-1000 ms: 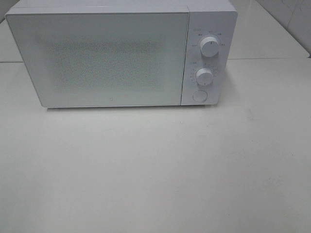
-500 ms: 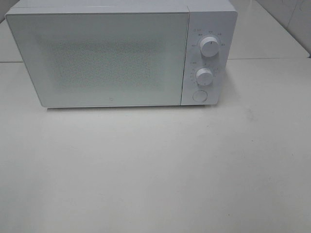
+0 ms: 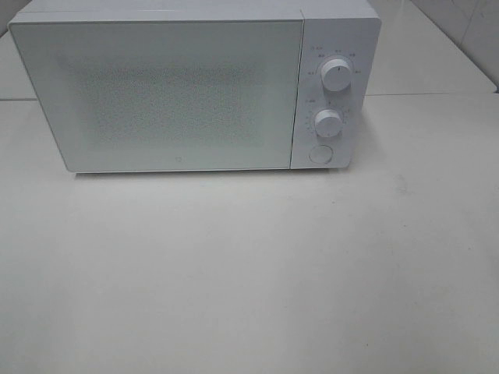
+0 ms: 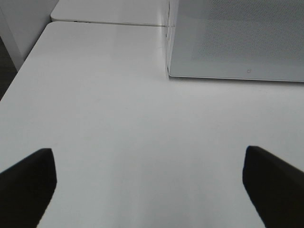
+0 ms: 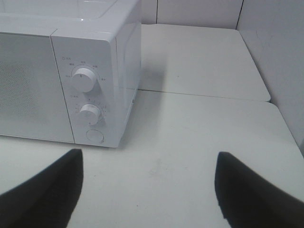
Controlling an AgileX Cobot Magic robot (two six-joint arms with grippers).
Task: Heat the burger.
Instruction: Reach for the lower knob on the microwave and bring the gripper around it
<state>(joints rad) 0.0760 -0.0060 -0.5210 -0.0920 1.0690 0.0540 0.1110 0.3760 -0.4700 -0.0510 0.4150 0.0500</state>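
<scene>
Left claw [image 4: 151,190] is spread wide: its two dark fingers [image 4: 28,187] sit at opposite edges of the left wrist view w/ only bare bench [image 4: 118,133] btwn them, so it grips nothing. Right claw [image 5: 149,190] is spread about as wide, dark fingers [image 5: 254,192] far apart, bare bench btwn them too, nothing gripped. Neither claw touches the microwave [image 3: 179,93]; both are well apart from it.

Microwave is white & boxy, standing upright toward the back of the white bench in the exterior high view. Its door [image 3: 156,97] is closed flush w/ the body. The door's window is a pale speckled panel & nothing can be made out through it. Controls sit on the right side of the front: upper knob [image 3: 336,75], lower knob [image 3: 328,123] directly below it, & a round button [image 3: 320,154] under both, near the bottom corner. Small markings ring each knob, too small to read.

Burger: can't tell where it is. No view shows it, & the closed door hides the microwave's inside.

Left wrist view faces the door-side front corner of the microwave; right wrist view faces the control end & the plain side wall beside it. A seam crosses the bench behind the microwave's front, where two white tops meet
</scene>
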